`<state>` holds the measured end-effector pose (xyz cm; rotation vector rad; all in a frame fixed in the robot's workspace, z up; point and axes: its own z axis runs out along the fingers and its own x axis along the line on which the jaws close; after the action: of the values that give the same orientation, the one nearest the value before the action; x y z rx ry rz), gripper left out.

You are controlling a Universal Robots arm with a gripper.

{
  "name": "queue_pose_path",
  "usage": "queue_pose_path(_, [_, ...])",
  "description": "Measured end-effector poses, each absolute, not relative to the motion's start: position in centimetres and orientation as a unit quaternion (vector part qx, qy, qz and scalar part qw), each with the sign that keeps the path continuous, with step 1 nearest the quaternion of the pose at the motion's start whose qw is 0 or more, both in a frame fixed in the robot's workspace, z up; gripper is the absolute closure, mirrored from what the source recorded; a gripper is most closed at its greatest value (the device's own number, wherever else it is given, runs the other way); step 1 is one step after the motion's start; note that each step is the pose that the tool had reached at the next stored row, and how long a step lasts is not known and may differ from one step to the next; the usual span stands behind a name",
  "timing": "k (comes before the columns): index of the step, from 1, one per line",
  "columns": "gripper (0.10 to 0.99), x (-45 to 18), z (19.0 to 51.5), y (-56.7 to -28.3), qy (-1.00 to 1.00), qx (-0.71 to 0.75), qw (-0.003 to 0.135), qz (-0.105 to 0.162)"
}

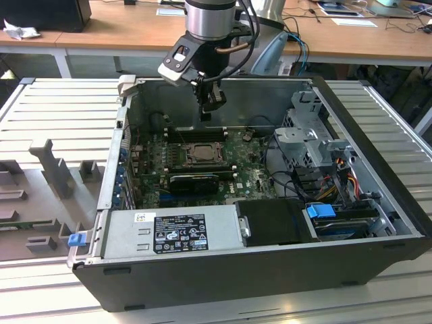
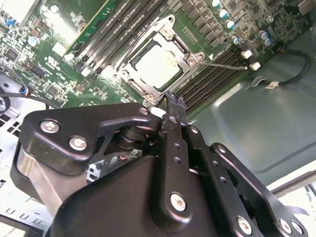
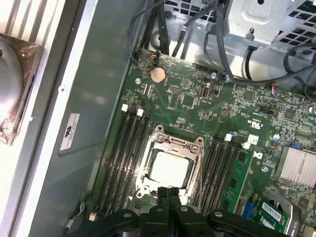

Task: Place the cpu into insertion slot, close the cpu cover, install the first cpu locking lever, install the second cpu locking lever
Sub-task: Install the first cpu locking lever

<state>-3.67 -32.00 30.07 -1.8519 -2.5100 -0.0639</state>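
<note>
The cpu point(image 3: 169, 168) point(image 2: 157, 66) lies flat in the insertion slot point(image 1: 200, 154) on the green motherboard, its pale top showing through the window of the cpu cover point(image 3: 159, 139) point(image 2: 191, 53). The cover lies down around the chip. A thin metal lever rod point(image 2: 224, 63) runs out from one corner of the socket. My gripper point(image 1: 206, 113) point(image 3: 169, 190) point(image 2: 173, 101) hangs above the socket's edge, well clear of the board. Its fingers are shut together with nothing between them.
Long black memory slots point(image 3: 126, 153) flank the socket on both sides. A black expansion card point(image 1: 194, 181) sits in front of it, then the power supply point(image 1: 172, 233). A drive cage point(image 1: 310, 138) and cables point(image 1: 337, 175) fill the exterior view's right. A grey fixture point(image 1: 47, 175) lies outside the case.
</note>
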Motion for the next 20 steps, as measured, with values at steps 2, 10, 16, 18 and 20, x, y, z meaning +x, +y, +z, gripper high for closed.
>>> queue_pose_path(2, [0.98,-3.67,30.07,-32.0,-0.81,-0.586,0.011,-0.02])
queue_pose_path(10, [0.98,-3.67,30.07,-32.0,-0.841,-0.541,0.012,-0.02])
queue_pose_path(16, [0.98,-3.67,30.01,-32.0,-0.879,-0.477,0.014,-0.019])
queue_pose_path(18, [0.98,-3.67,30.01,-32.0,-0.886,-0.463,0.014,-0.019])
queue_pose_path(20, [0.98,-3.67,30.01,-32.0,-0.892,-0.451,0.014,-0.018])
